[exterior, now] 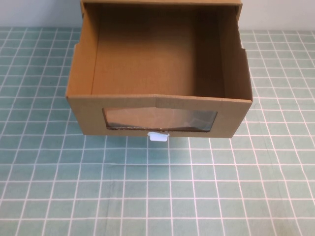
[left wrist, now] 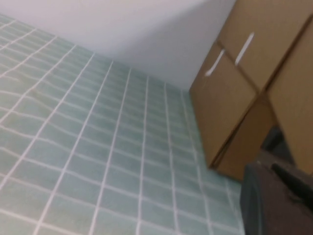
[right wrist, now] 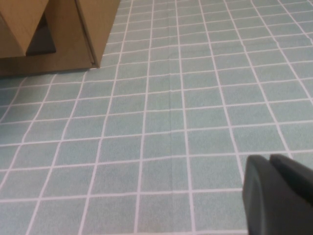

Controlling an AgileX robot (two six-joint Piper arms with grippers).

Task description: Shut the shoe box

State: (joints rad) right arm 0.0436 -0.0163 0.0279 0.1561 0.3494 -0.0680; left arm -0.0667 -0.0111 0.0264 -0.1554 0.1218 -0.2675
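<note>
The brown cardboard shoe box (exterior: 160, 105) stands at the far middle of the table. Its drawer is pulled out toward me, open and empty inside. The front has a wide clear window (exterior: 160, 119) and a small white pull tab (exterior: 158, 136). The outer sleeve (exterior: 162, 2) shows at the top edge. Neither gripper shows in the high view. My left gripper (left wrist: 266, 166) is shut and empty, low beside the box's side (left wrist: 230, 98). My right gripper (right wrist: 269, 157) is shut and empty over the tablecloth, well apart from the box (right wrist: 95, 24).
A green checked tablecloth (exterior: 157, 196) covers the table. A pale wall (left wrist: 146, 29) runs behind the box.
</note>
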